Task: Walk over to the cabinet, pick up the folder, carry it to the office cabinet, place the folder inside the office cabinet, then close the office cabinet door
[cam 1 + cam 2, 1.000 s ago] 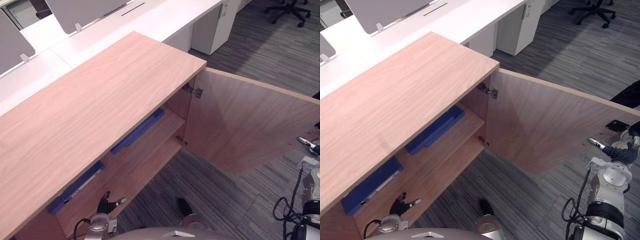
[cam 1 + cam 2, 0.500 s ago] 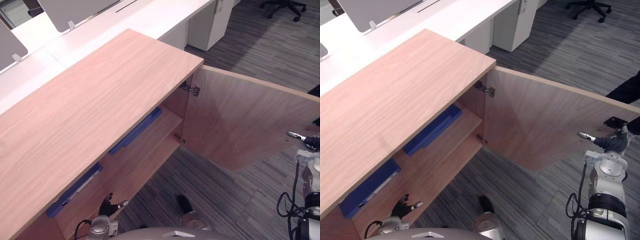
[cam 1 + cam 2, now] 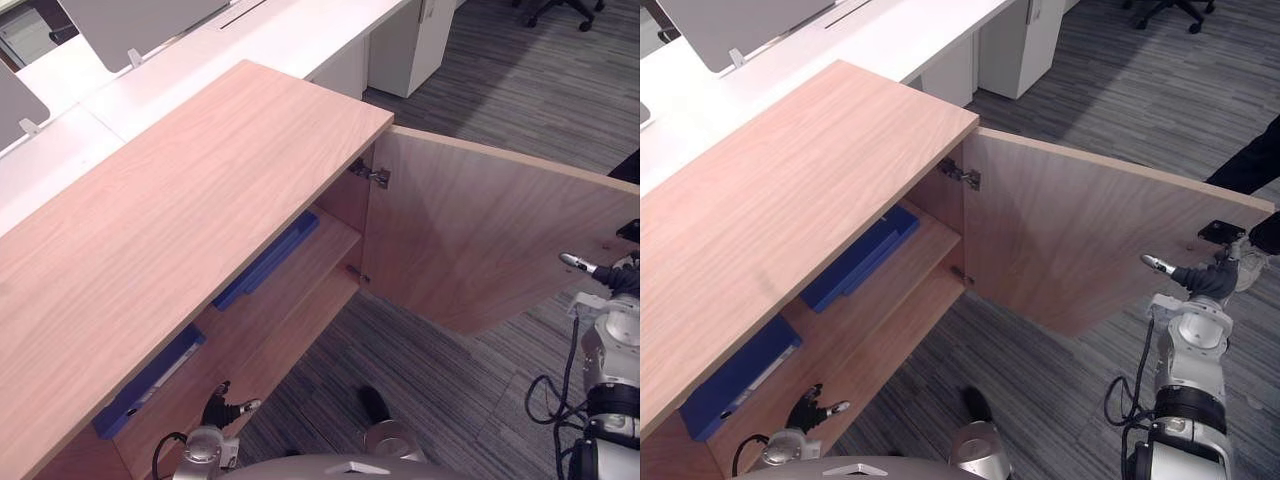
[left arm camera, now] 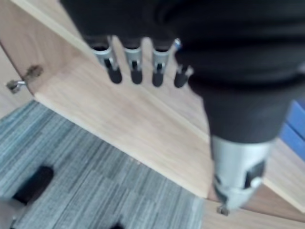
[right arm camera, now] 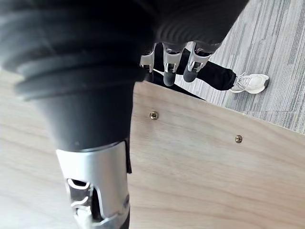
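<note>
The wooden office cabinet (image 3: pixel 180 210) stands with its right door (image 3: pixel 480 250) swung wide. Two blue folders lie on its upper shelf, one near the hinge side (image 3: pixel 268 262) and one further left (image 3: pixel 148 385). My right hand (image 3: pixel 1205 280) is at the door's outer edge, open, with straight fingers (image 5: pixel 169 71) reaching past the edge and nothing held. Low in front of the cabinet's bottom shelf (image 4: pixel 124 129) hangs my left hand (image 3: pixel 222 410), open and holding nothing, its fingers (image 4: pixel 136 67) straight.
White desks (image 3: pixel 250 40) with grey screens run behind the cabinet. A white pedestal (image 3: pixel 410 45) and an office chair (image 3: pixel 555 8) stand at the back right. A person's dark trouser leg (image 3: pixel 1250 170) and white shoe (image 5: pixel 250 83) are just behind the door. Grey carpet (image 3: pixel 450 380) lies in front.
The whole picture has shifted a little, so the camera moved. My right hand stays at the door's edge and my left hand stays low by the shelf.
</note>
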